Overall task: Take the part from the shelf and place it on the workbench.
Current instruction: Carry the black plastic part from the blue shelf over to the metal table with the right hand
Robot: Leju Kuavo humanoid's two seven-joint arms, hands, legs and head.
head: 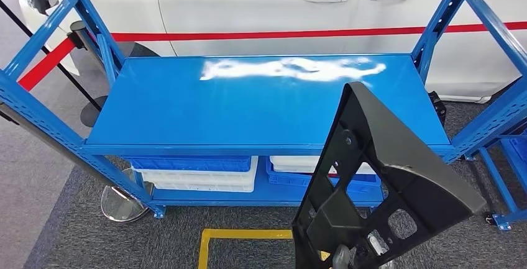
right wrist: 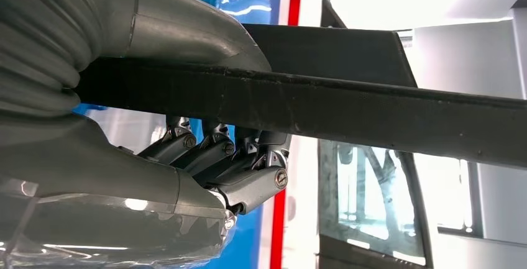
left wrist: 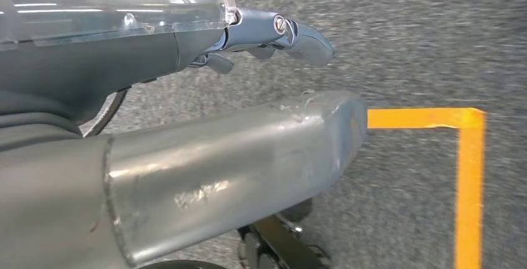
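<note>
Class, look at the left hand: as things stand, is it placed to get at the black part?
Probably not. The left hand hangs over the carpet by the yellow floor tape, holding nothing, while the right hand grips the black part.

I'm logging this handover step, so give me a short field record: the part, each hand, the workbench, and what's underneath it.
part: black plastic panel with cut-outs, held upright in front of the bench, not yet set down
right hand: right hand grips the panel's edge
left hand: left hand holds nothing, hanging over grey carpet beside yellow floor tape
workbench: blue top, bare, with glare
underneath: blue and white bins on the lower shelf
</note>
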